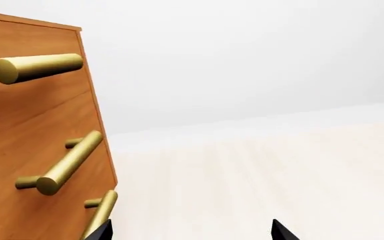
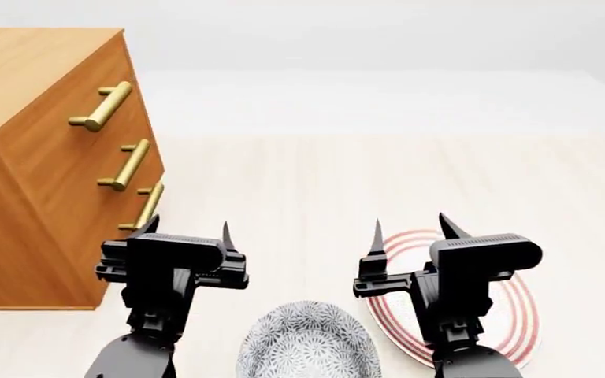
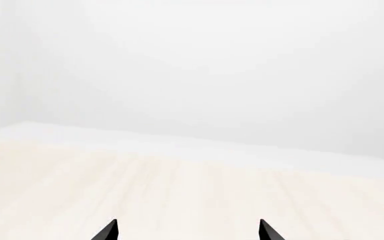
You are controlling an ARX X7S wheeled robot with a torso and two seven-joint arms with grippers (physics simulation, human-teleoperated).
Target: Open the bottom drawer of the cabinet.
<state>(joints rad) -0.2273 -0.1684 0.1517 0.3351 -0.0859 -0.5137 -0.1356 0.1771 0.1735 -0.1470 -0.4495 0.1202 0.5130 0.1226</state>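
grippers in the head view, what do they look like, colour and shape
Both the left gripper and the right gripper are matte black all over: a blocky rectangular body with a boxy housing on top and two thin fingers tapering to sharp points. The arms beneath are dark grey to black, rounded segments. No cables, markings or labels show in these renders.

The cabinet (image 2: pixel 40 157) stands left of the left gripper (image 2: pixel 189 230), its bottom drawer (image 2: pixel 139 216) just ahead-left of the spread jaws, one fingertip beside the handle. A bowl (image 2: pixel 308 342) lies behind and between both grippers. A plate (image 2: pixel 518 315) sits under the right gripper (image 2: pixel 410 230).
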